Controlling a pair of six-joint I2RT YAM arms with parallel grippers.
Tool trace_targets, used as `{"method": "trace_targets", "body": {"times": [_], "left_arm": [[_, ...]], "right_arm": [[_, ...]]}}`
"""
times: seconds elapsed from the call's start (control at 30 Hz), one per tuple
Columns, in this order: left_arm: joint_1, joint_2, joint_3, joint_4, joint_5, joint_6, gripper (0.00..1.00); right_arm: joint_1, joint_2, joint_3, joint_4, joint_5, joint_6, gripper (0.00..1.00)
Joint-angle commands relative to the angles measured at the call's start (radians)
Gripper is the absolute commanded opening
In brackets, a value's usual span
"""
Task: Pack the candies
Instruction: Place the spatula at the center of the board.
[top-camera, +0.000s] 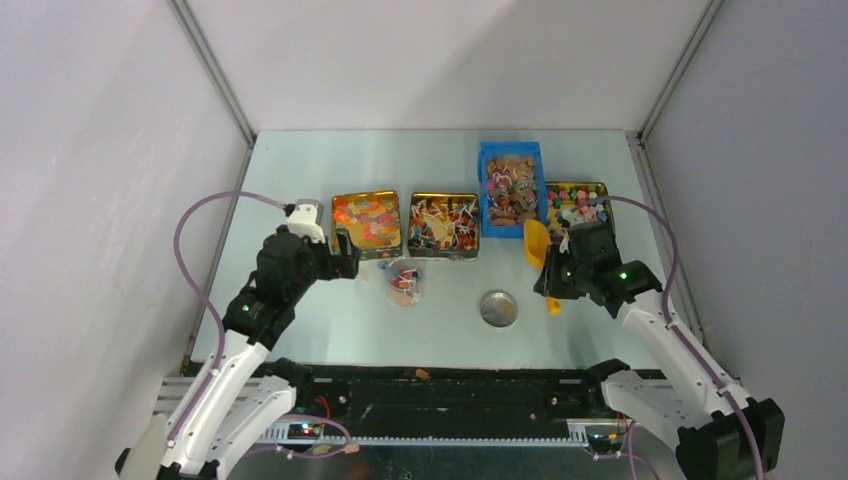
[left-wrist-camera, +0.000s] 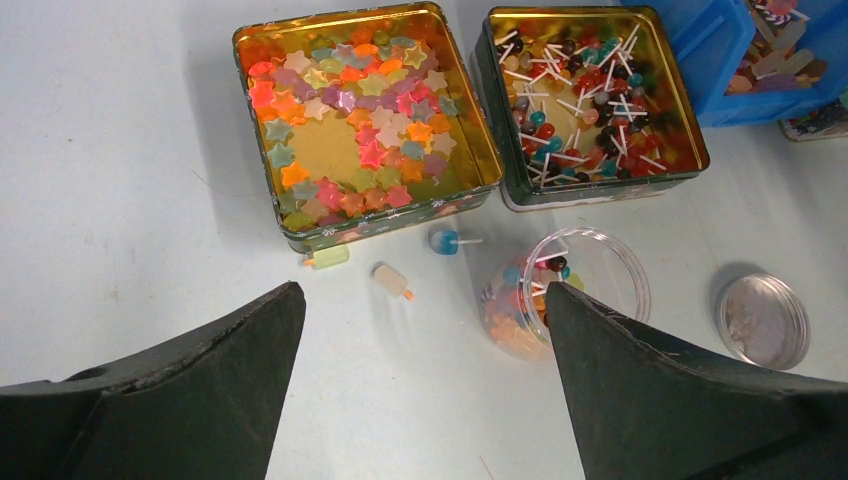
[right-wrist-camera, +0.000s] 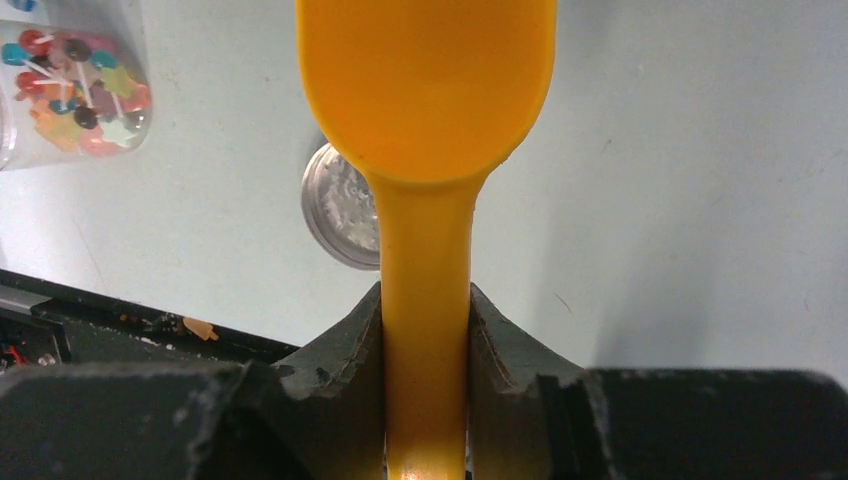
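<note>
Right gripper (right-wrist-camera: 427, 300) clamping orange scoop (right-wrist-camera: 425, 90) by its handle; left gripper (left-wrist-camera: 422, 295) jaws wide apart, empty, near clear jar (left-wrist-camera: 612, 268) of candies (left-wrist-camera: 518, 318).

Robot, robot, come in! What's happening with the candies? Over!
Left gripper open, empty. Right gripper shut on orange scoop. Jar holds some candies, lid off beside it. Three loose candies on table near jar.
</note>
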Motion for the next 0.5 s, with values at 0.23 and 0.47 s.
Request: {"method": "trace_targets", "body": {"times": [0.23, 0.47], "left_arm": [[-0.008, 0.001, 0.023, 0.015, -0.007, 0.02, 0.98], [-0.008, 0.004, 0.024, 0.015, -0.007, 0.02, 0.98]], "right_arm": [[0.009, 0.161, -0.063, 0.155, 0.049, 0.051, 0.0], [0.034, 0.249, -0.095, 0.214, 0.142, 0.049, 0.0]]}}
